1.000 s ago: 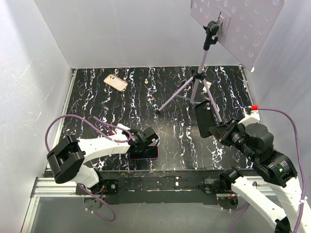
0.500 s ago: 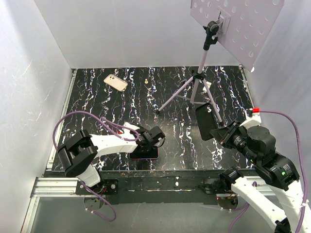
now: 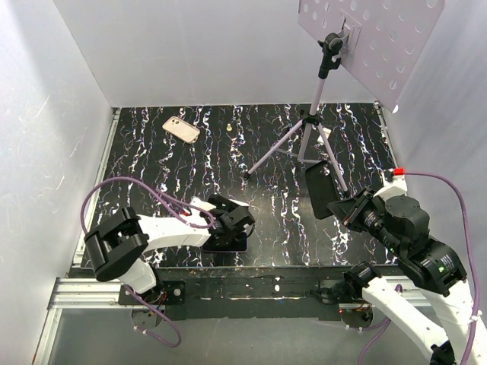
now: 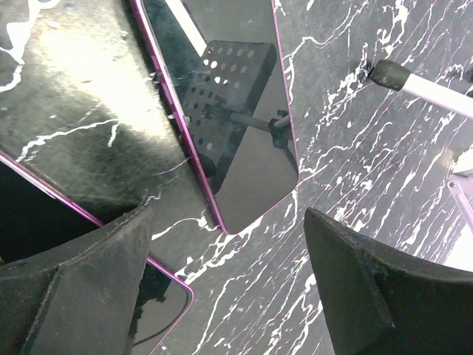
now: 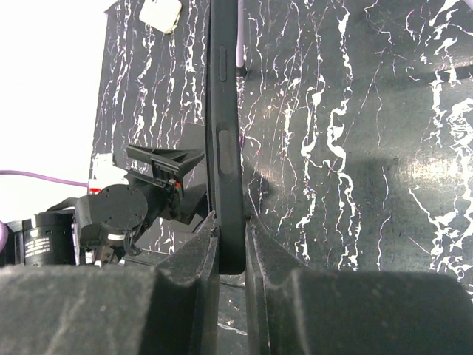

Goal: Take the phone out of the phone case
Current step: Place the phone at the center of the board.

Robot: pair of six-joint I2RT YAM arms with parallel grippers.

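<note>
The phone (image 4: pixel 236 133), dark and glossy with a magenta rim, lies flat on the marbled table near the front edge (image 3: pixel 237 245). My left gripper (image 3: pixel 230 225) hovers just over it, jaws open (image 4: pixel 236 296), with only table between the fingers. A second magenta-edged dark surface (image 4: pixel 159 303) shows beside the left finger (image 4: pixel 74 288); I cannot tell what it is. The black phone case (image 3: pixel 319 187) is held up off the table, edge-on in the right wrist view (image 5: pixel 224 133). My right gripper (image 5: pixel 230 251) is shut on the case's lower end (image 3: pixel 338 204).
A tripod (image 3: pixel 304 137) with a perforated white board (image 3: pixel 373 38) stands at the back right, one leg tip in the left wrist view (image 4: pixel 392 74). A beige phone-shaped thing (image 3: pixel 181 129) and a small peg (image 3: pixel 228 128) lie at the back left. White walls enclose the table.
My left gripper has opened over the phone, which still lies on the table beneath it. The right arm with the case has barely moved.
</note>
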